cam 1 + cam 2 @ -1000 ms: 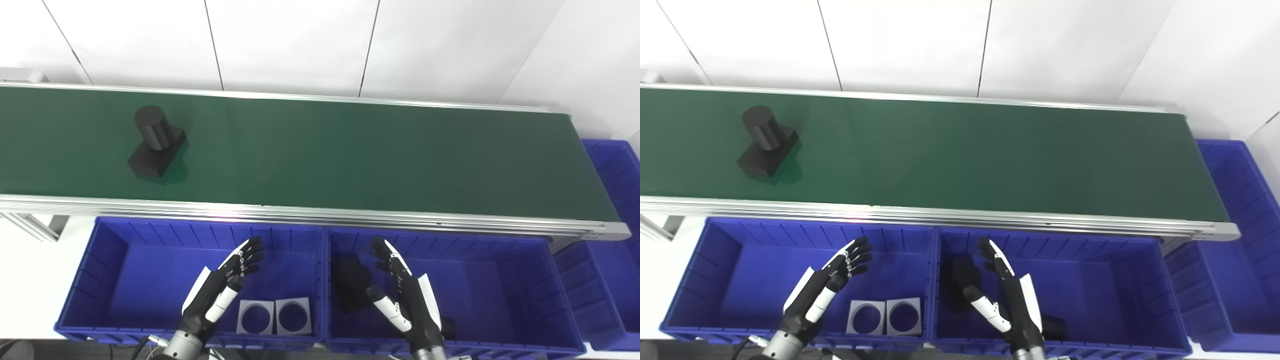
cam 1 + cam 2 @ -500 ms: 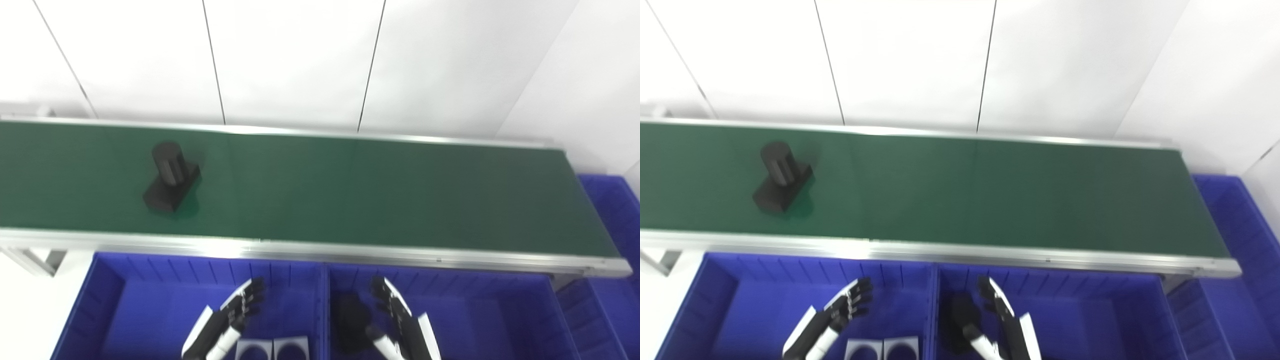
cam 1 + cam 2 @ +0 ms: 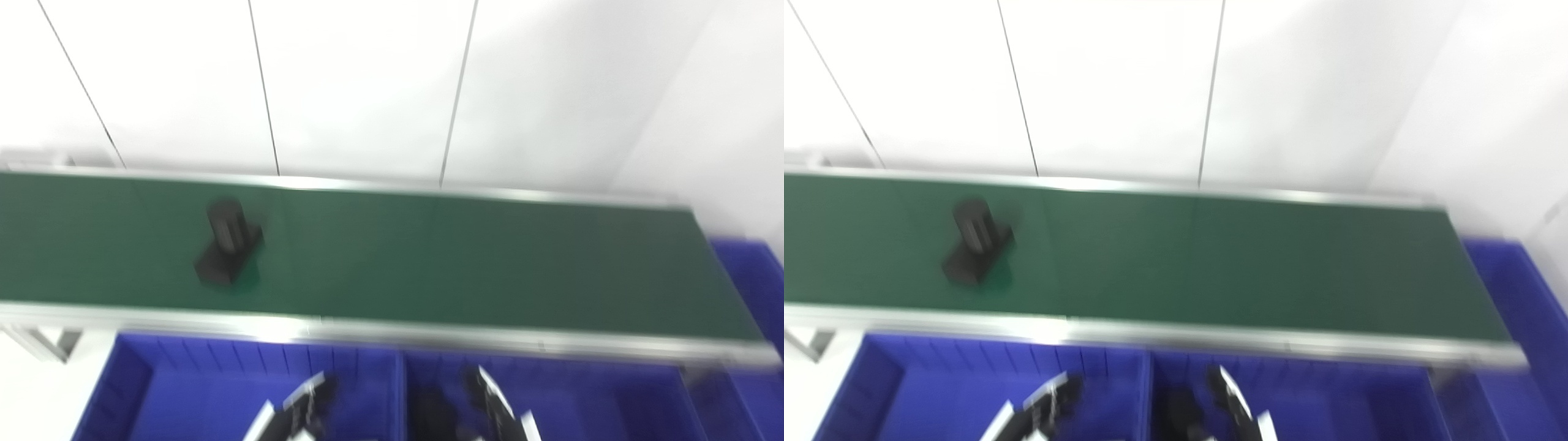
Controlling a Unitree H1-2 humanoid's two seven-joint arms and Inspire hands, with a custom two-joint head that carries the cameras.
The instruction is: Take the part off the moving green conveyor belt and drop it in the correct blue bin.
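Observation:
A black part [image 3: 228,245], a cylinder on a block base, lies on the left half of the green conveyor belt [image 3: 459,257]; it also shows in the right eye view [image 3: 977,243]. Both hands are low at the picture's bottom edge, over the blue bins and well short of the belt. My left hand [image 3: 300,410] is over the left bin [image 3: 184,392], fingers apart, empty. My right hand [image 3: 499,407] is over the middle bin [image 3: 612,398], fingers apart, empty. The picture is blurred.
A dark part [image 3: 432,410] lies in the middle bin beside my right hand. A third blue bin [image 3: 756,275] stands past the belt's right end. A metal rail [image 3: 392,331] runs between belt and bins. A white wall stands behind.
The camera has tilted up, so the whole scene sits lower and the hands are mostly cut off. The black part has travelled a little to the right along the belt.

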